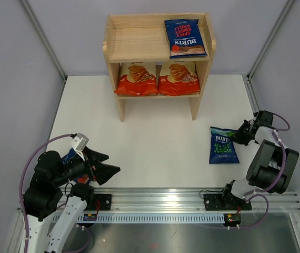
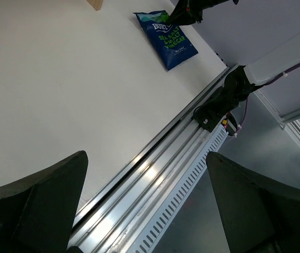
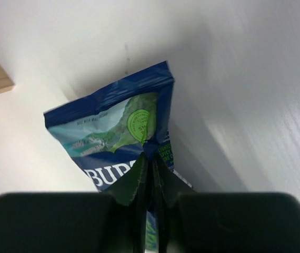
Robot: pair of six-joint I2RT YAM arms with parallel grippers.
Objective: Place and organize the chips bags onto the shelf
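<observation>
The wooden shelf (image 1: 113, 32) stands at the back. A red-accented Burts bag (image 1: 185, 38) lies on its top tier at the right. Two Cassava Chips bags (image 1: 137, 79) (image 1: 178, 78) stand side by side on the lower tier. The green-lettered Burts bag (image 1: 223, 145) lies on the table at the right; it also shows in the left wrist view (image 2: 167, 38) and the right wrist view (image 3: 108, 121). My right gripper (image 1: 238, 136) (image 3: 151, 161) is shut on that bag's right edge, near the top. My left gripper (image 1: 113, 163) (image 2: 146, 158) is open and empty over the table's front left. The third Burts bag is mostly hidden by my left arm.
The metal rail (image 1: 160, 197) (image 2: 155, 179) runs along the table's near edge with both arm bases on it. A small blue patch (image 1: 69, 156) shows beside my left wrist; it is part of the third Burts bag. Grey walls enclose the white table (image 1: 155, 147).
</observation>
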